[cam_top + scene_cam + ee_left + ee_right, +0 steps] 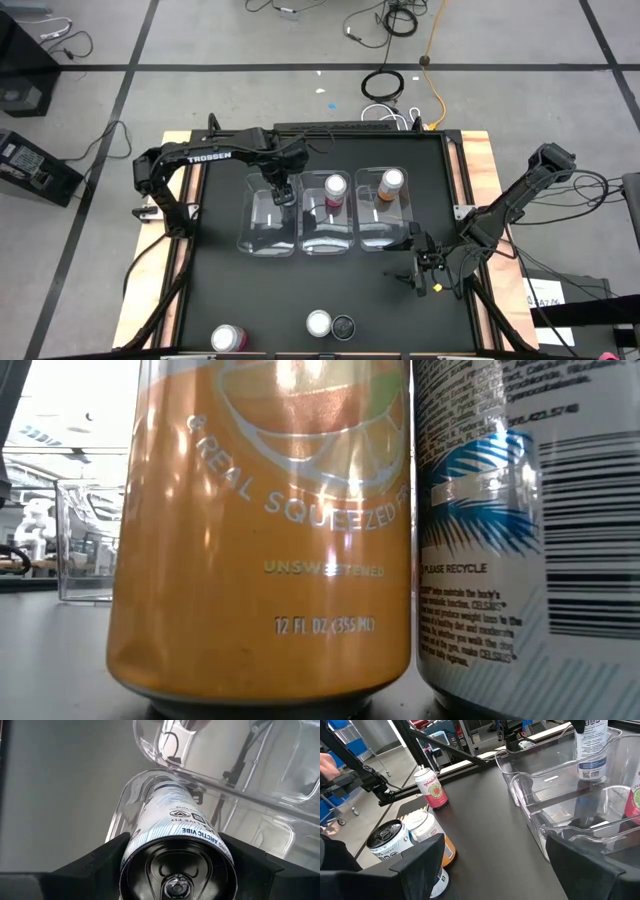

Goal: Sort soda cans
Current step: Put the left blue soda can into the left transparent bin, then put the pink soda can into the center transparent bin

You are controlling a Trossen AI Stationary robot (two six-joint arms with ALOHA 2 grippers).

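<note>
My left gripper (281, 190) hangs over the left clear bin (268, 232), shut on a white-and-blue soda can with a dark top (170, 820). A pink-red can (335, 189) stands in the middle bin and an orange one (391, 182) in the right bin. Near the table's near edge stand a pink-red can (228, 338) and, apart from it, an orange can (319, 323) and a dark-topped can (343, 326) side by side. My right gripper (420, 262) is open, low by the right bin's near right corner, touching nothing. My left gripper holds the dark-topped can by its upper end (131, 851), just under the rim, pinched between the two fingers (100, 862), one on each side. It comes from above, pointing down. The can stays upright with its lower end inside the left bin; whether it touches the floor is hidden.
Three clear bins sit in a row across the table's middle, close together. In the low view the orange can (260, 530) and the dark-topped can (530, 530) fill the foreground. Bare black tabletop (300, 285) lies between bins and near cans. The pink-red can (432, 787) stands apart.
</note>
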